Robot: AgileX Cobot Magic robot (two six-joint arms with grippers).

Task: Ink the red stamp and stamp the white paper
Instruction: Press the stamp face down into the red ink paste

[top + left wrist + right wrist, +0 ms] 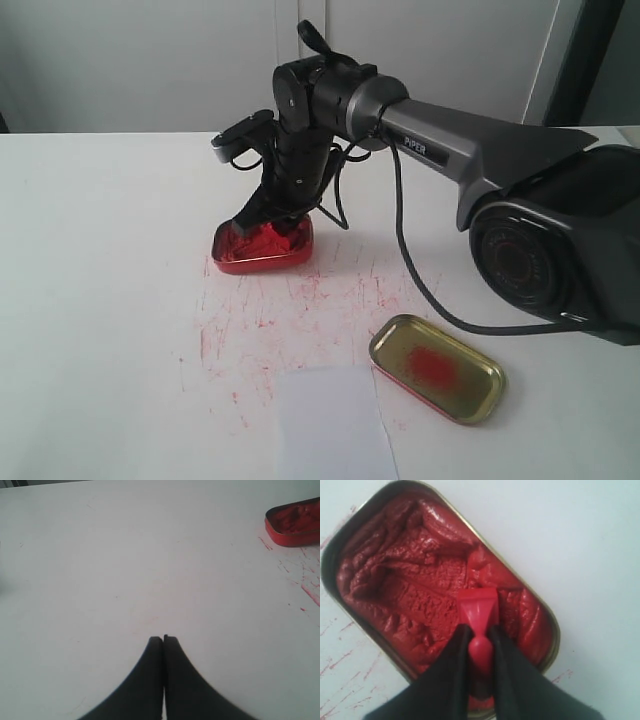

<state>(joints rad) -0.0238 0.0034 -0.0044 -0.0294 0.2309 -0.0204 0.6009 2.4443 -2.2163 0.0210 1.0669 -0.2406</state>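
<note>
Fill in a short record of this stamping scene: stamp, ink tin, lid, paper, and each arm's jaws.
red stamp: base down on the paste, knob gripped
ink tin: open, full of red paste
gold lid: upturned, red smear inside
white paper: flat, no stamp mark visible, beside the gold lid
right jaws: shut on the red stamp
left jaws: shut, empty, over the table

The red-streaked table (100, 300) bears an ink tin (262, 258) at twelve o'clock, gold lid (437, 368) at four, white paper (330, 425) at six.
</note>
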